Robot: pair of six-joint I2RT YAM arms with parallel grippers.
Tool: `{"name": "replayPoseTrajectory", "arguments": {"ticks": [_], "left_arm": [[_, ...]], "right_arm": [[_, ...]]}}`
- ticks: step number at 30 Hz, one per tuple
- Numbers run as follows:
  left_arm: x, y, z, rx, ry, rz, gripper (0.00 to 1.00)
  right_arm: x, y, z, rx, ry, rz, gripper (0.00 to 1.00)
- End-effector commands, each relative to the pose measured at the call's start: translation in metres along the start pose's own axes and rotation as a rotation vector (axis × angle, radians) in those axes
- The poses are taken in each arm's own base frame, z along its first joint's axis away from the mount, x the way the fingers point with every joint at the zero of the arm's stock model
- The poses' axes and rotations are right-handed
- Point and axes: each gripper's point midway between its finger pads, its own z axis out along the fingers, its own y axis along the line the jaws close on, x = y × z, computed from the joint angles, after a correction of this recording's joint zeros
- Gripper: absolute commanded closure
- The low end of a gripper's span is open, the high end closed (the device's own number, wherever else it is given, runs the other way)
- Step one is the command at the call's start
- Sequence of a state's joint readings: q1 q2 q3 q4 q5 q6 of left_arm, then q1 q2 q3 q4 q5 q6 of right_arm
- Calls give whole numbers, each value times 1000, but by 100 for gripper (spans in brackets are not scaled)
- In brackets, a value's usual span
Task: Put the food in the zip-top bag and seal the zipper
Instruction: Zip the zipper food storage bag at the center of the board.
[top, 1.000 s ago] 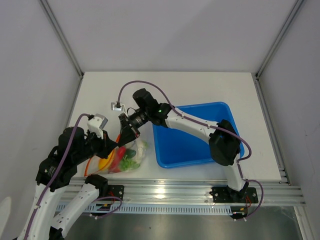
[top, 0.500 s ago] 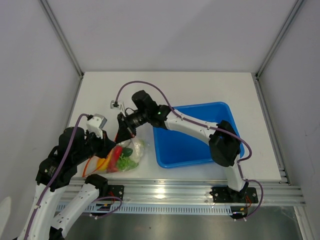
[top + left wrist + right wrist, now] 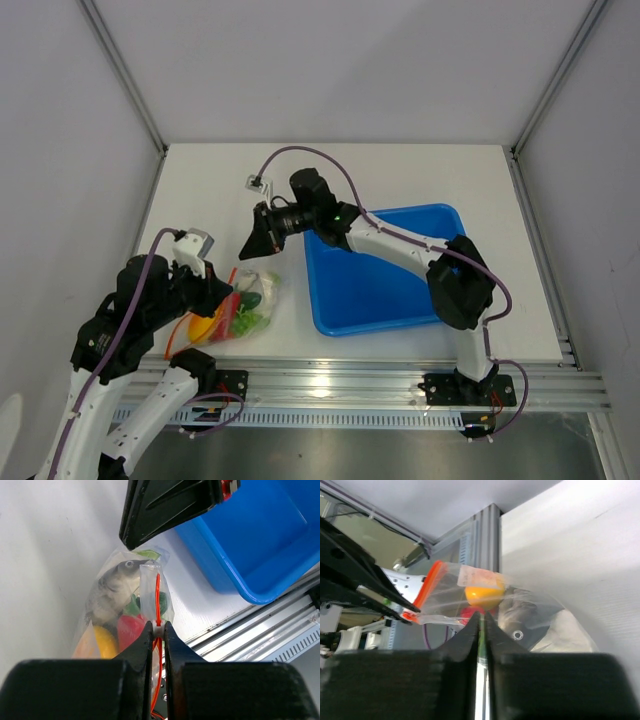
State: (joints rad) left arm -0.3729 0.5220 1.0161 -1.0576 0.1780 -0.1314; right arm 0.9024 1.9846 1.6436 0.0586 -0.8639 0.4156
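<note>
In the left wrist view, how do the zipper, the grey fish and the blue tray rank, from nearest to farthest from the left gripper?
1. zipper: pinched in the left gripper, centre.
2. grey fish: a little beyond, on the left.
3. blue tray: farthest, on the right.

Left gripper pinched shut (arm folded), right gripper closed, arm reaching left
</note>
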Motion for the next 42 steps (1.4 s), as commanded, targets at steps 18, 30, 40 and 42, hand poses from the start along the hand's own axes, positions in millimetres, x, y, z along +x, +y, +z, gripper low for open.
{"name": "replayPoseTrajectory", "arguments": {"ticks": [18,30,40,42], "left_arm": [[-21,-26,-12,130,-74,22,99],[-21,-26,-10,131,-67,18,99],[-20,-25,-11,126,-68,19,99],[-20,-25,-11,129,-66,19,99]], "right_arm": [[-15,92,-25,-336,-21,-275,50],[-1,105,-10,-397,35,-256,72],[4,96,-7,-375,55,-241,67],[5,93,-5,-362,56,-241,60]]}}
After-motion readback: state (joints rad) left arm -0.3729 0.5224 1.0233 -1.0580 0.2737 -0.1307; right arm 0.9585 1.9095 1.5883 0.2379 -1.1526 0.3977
